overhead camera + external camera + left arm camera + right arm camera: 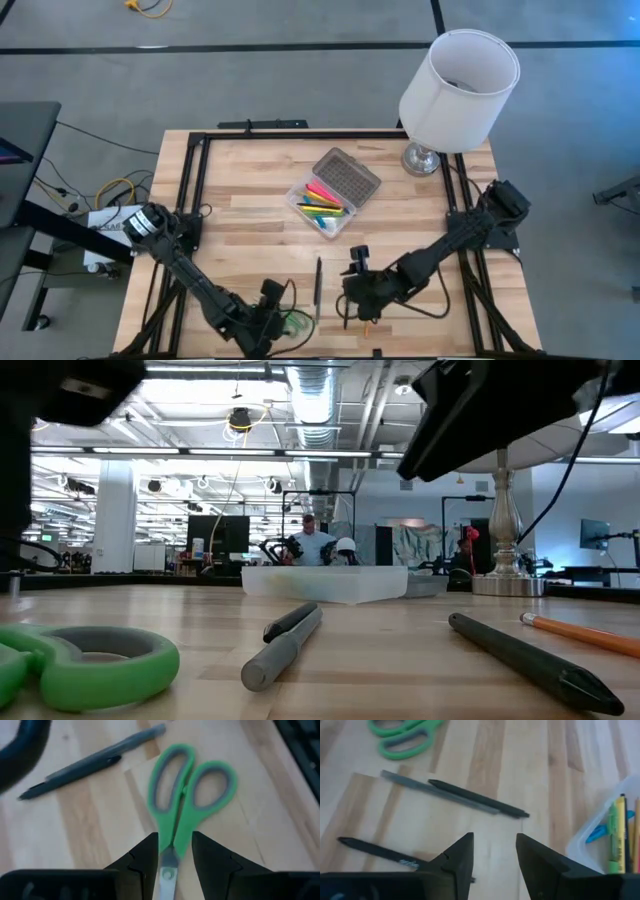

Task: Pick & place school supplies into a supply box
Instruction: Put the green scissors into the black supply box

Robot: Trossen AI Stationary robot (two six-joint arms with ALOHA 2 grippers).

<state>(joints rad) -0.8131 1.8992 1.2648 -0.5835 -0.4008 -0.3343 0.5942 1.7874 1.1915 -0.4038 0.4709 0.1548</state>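
Scissors [185, 800] flat on the worktop [240, 190], pivot end between the parted fingers of the left pincer [174, 851], green handles pointing away from it; not seen gripped. Right pincer [494, 851] open and empty, a grey pen [455, 795] lying ahead of it, a black pen [380, 851] just beside one finger. Supply box [330, 192] farther off beyond both pincers, lid open, coloured markers [322, 205] inside.

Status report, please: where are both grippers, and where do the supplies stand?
Left gripper open, straddling green scissors. Right gripper open, empty, above a dark pen. Supply box open, part filled. Nothing in the way.
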